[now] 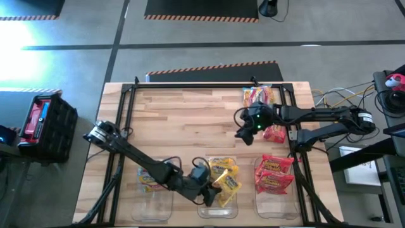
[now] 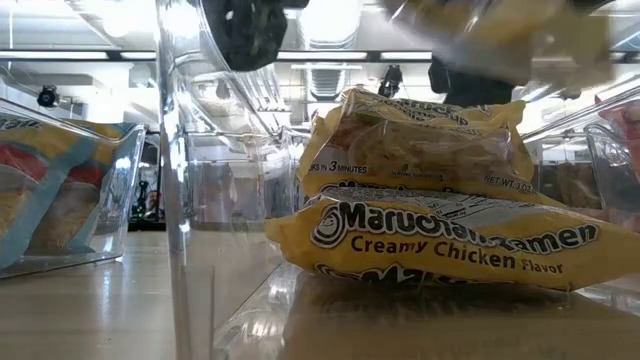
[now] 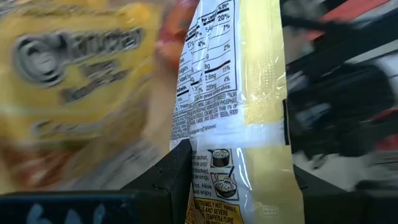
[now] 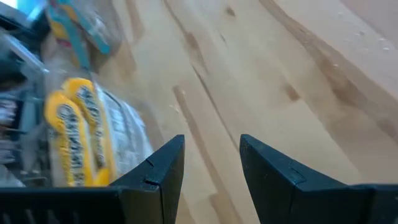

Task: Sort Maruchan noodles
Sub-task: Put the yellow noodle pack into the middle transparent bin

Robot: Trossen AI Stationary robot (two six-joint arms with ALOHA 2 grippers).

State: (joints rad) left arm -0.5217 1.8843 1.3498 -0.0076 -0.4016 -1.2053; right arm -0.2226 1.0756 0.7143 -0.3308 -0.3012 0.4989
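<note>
grey concrete floor with striped hazard tape surrounds the wooden desk point(image 1: 190, 120), which carries three clear bins along its near edge and both dark arms.

the left jaws point(image 1: 212, 190) hang over the middle bin point(image 1: 218, 211), clamped on a yellow noodle packet point(image 3: 239, 106) that stands on edge between them, its white nutrition label facing the wrist camera. just beyond those jaws, more yellow packets point(image 2: 440, 250) lie stacked inside the same bin, the lower one reading creamy chicken flavor.

to one side of the left jaws, the left bin point(image 1: 154, 204) holds a pale blue and yellow packet point(image 1: 147, 179). on the other side, the right bin point(image 1: 275, 204) holds red packets point(image 1: 274, 174).

the right jaws point(image 4: 211, 165) hover above bare wood near the middle of the desk, standing apart with nothing between them. beside them lies a loose red packet point(image 1: 276, 133), and farther toward the desk's far edge a multicoloured packet point(image 1: 258, 96). from the right wrist, a yellow packet point(image 4: 78, 140) shows ahead of the jaws, blurred.
</note>
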